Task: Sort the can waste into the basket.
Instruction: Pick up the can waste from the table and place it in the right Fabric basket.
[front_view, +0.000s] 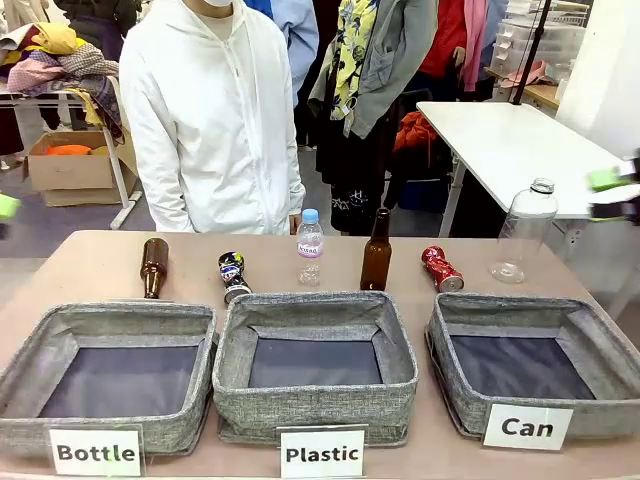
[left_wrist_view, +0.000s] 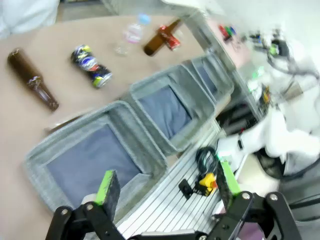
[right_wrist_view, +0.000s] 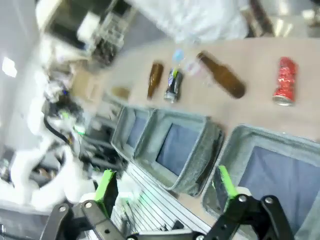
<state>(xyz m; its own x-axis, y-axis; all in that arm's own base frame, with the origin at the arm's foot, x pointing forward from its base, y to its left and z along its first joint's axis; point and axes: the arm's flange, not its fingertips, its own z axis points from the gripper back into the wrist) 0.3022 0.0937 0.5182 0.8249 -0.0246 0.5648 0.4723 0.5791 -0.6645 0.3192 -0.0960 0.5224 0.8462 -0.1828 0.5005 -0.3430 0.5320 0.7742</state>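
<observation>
The red crushed can lies on the table just behind the grey basket labelled "Can", which stands at the right. The dark printed can lies behind the gap between the left and middle baskets. My left gripper shows at the far left edge, raised above the table. My right gripper hangs at the far right edge. The left wrist view has my left gripper open and empty, the dark can far off. My right gripper is open and empty above the basket, the red can beyond it.
Baskets labelled "Bottle" and "Plastic" stand left and middle. A brown bottle lies at the left. Another brown bottle stands upright, with a small clear bottle beside it and a larger one farther right. A person in white stands behind the table.
</observation>
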